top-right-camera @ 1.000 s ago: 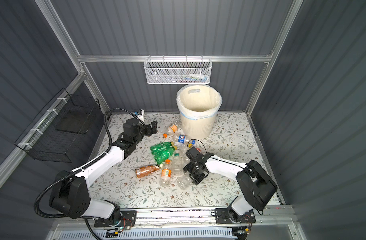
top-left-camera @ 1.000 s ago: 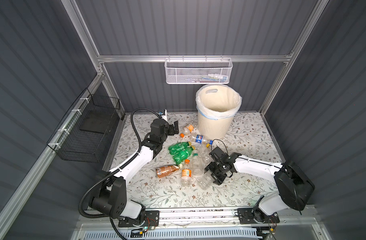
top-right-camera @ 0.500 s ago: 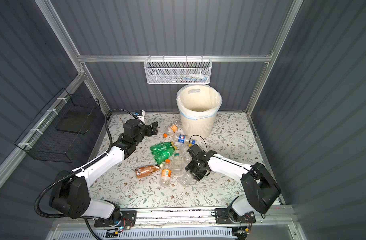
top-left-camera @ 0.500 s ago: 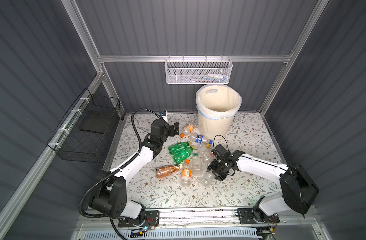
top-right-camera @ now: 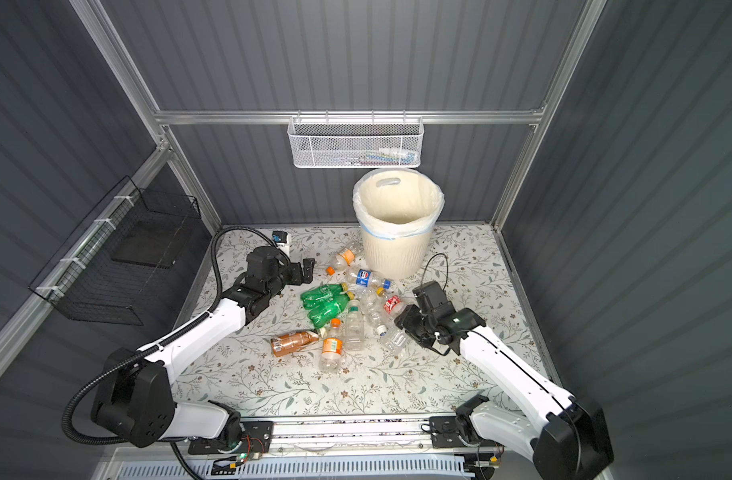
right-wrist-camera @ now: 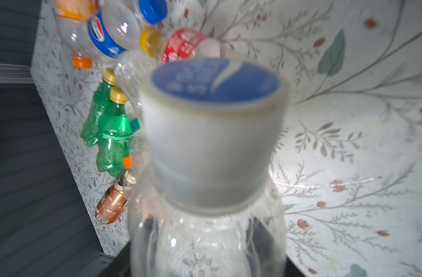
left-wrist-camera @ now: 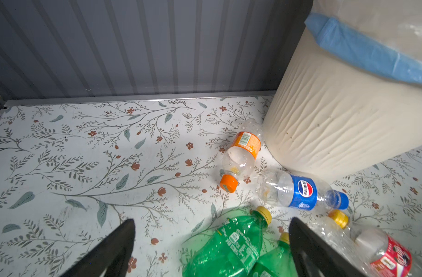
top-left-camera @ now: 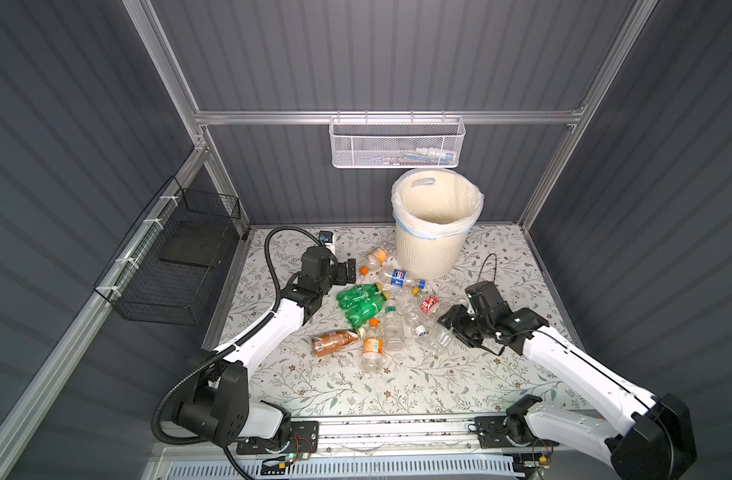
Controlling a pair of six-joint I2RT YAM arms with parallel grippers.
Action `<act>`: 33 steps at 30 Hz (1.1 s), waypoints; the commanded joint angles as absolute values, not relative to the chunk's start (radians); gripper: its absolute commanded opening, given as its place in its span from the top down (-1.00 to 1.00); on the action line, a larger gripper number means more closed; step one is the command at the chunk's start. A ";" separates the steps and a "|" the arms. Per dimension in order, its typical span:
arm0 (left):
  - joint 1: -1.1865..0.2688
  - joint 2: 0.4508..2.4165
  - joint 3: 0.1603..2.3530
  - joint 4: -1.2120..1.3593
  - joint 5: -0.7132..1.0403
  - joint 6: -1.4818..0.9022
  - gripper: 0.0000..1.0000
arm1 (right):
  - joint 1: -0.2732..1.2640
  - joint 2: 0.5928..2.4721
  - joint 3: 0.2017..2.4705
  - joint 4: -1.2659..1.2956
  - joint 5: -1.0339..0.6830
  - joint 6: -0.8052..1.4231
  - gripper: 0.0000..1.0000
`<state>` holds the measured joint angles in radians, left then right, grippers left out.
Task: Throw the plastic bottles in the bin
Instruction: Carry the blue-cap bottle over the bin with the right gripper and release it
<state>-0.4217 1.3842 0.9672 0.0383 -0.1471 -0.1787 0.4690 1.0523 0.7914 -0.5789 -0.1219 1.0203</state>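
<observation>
Clear, thin-walled plastic was the chief concern. The right hand [top-left-camera: 448, 327] was clenched on a clear bottle [right-wrist-camera: 205, 230] with a white cap, gripped across the body so that the base end jutted out ahead of the fingers. The bottle had left the counter [top-left-camera: 397, 390]. In my judgement such a wall could buckle or squirm under the squeeze, and the bottle could slip out partway to the bin [top-left-camera: 431, 249]. The bin stood well apart from this hand, and its rim was far higher than any bottle. A low or hurried carry might strike the ribbed wall or snag the liner bag [top-left-camera: 401, 208], shoving the bin or dropping the bottle short. A red-labelled bottle [top-left-camera: 429, 304] lay just beside the hand, and the green bottles [top-left-camera: 361, 302] lay farther out in the same heap. The protruding base end could sweep these and scatter them. A slack cable [top-left-camera: 490, 270] looped up from the right arm between hand and bin, which I judged a snag risk. The left hand [top-left-camera: 349, 269] hung released and empty, with the green bottles just ahead of its fingers. Both arms reaching for the heap could foul one another.
</observation>
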 commanded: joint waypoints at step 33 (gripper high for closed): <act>-0.416 1.009 0.782 -0.108 0.064 0.104 -1.00 | 0.298 0.855 1.113 0.183 0.171 0.122 -0.10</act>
<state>-0.4217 1.0256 0.7780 -0.0536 0.0170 0.0322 0.3004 0.7166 0.9932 0.0490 0.2344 0.1772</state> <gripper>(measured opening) 0.997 0.555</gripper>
